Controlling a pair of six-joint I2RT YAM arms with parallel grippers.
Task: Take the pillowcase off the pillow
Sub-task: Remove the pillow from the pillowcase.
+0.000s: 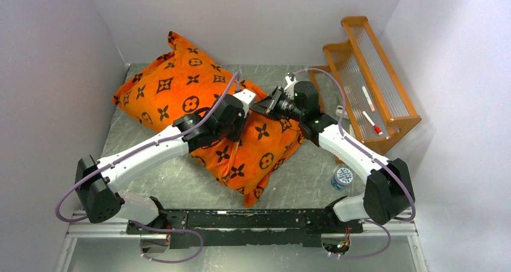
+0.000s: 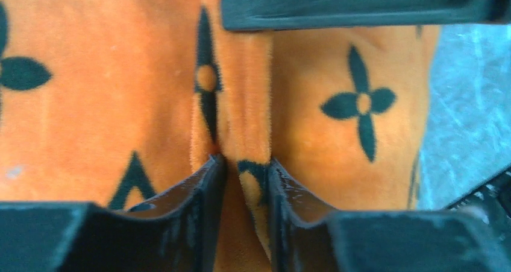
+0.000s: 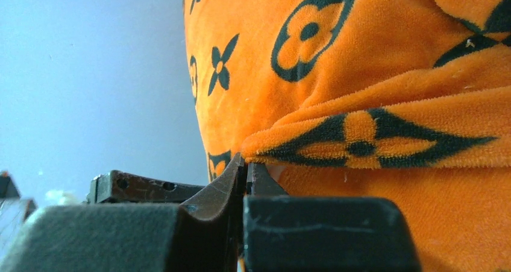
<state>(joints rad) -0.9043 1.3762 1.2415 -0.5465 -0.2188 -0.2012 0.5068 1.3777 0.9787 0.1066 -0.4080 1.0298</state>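
A grey, marbled stone-look desk (image 1: 181, 181) carries everything. The large bright orange plush pillowcase (image 1: 181, 85), printed all over with dark green flowers, stars and ringed circles, lies stuffed and plump. It runs diagonally from the desk's far-left corner toward the middle of the near edge, one pointed corner propped against the back wall. The pillow inside is fully covered and hidden.

At the far-right corner stands an orange wooden stepped rack (image 1: 385, 103) with ribbed clear panels.

Both white-and-black arms reach in over the middle of the cushion. The left gripper (image 2: 244, 163) has its glossy black fingers on either side of a raised velvety ridge of fabric, closing on it from both sides – not yet a pinch on the pillowcase. The right gripper (image 3: 246, 163) meets it from the right with jaws closed tight. The tip of a folded flap touches its fingertips, but whether any cloth is caught between them cannot be told.

A small clear bottle (image 1: 343, 177) with a blue-and-white top stands near the desk's right edge, beside the right arm.
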